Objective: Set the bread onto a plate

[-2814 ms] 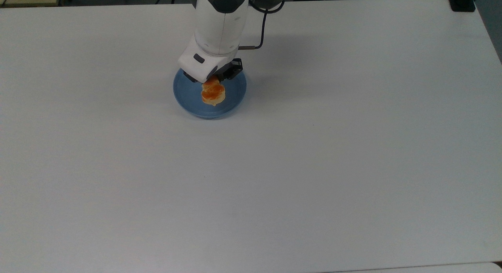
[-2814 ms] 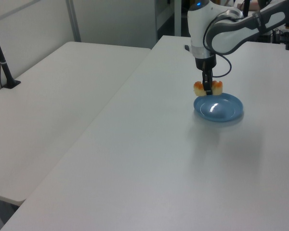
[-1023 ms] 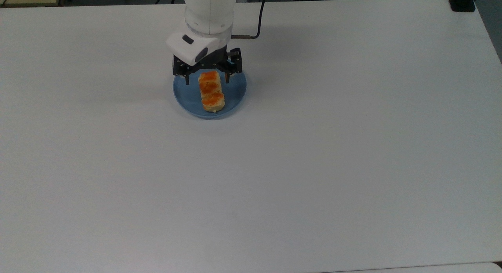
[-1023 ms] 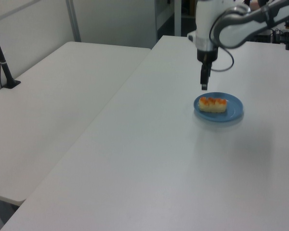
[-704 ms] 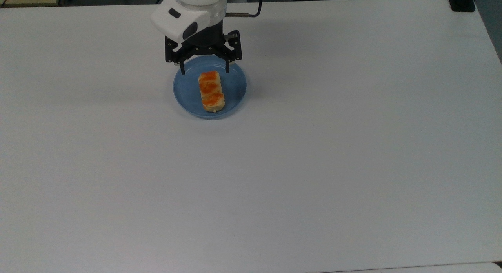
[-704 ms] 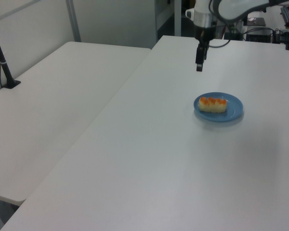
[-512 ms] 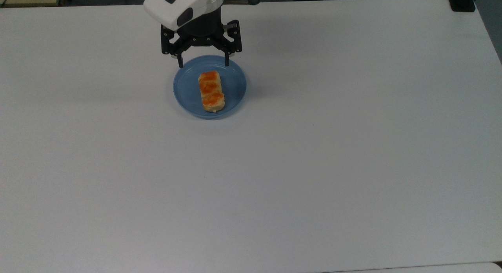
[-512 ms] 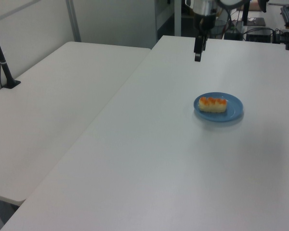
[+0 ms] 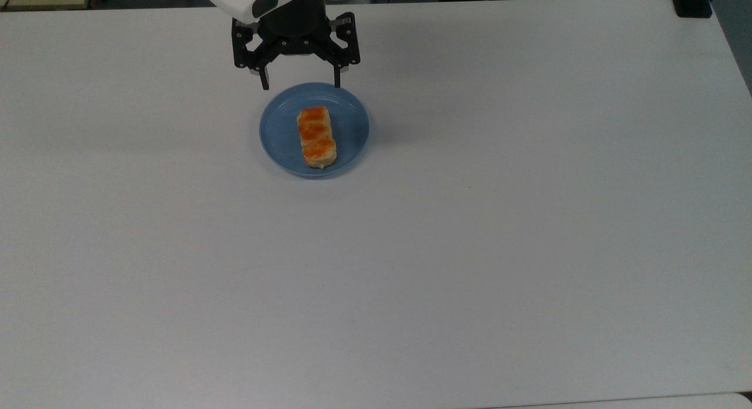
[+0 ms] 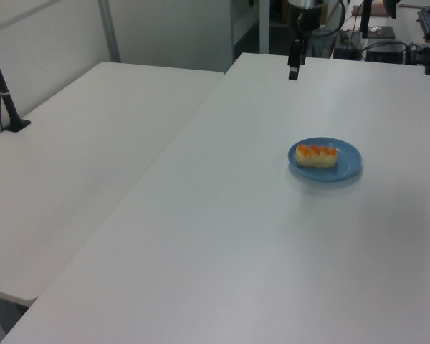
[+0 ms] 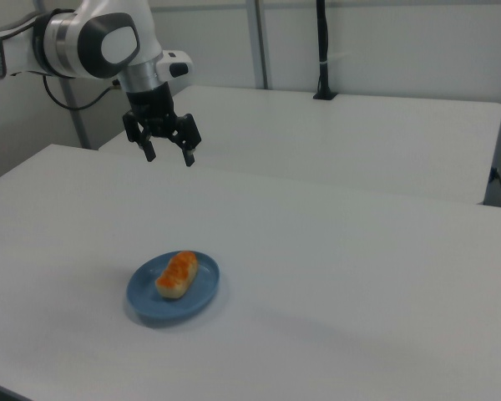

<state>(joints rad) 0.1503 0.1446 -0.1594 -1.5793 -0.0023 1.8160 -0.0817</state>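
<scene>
Bread flat on plate; gripper at plate's 12 o'clock in top view, fingers spread, empty.

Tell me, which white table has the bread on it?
The table under the gripper, holding the blue plate with the bread. The other white table beside it is bare.

A white table stands beside a second white table bearing a black pole.
</scene>
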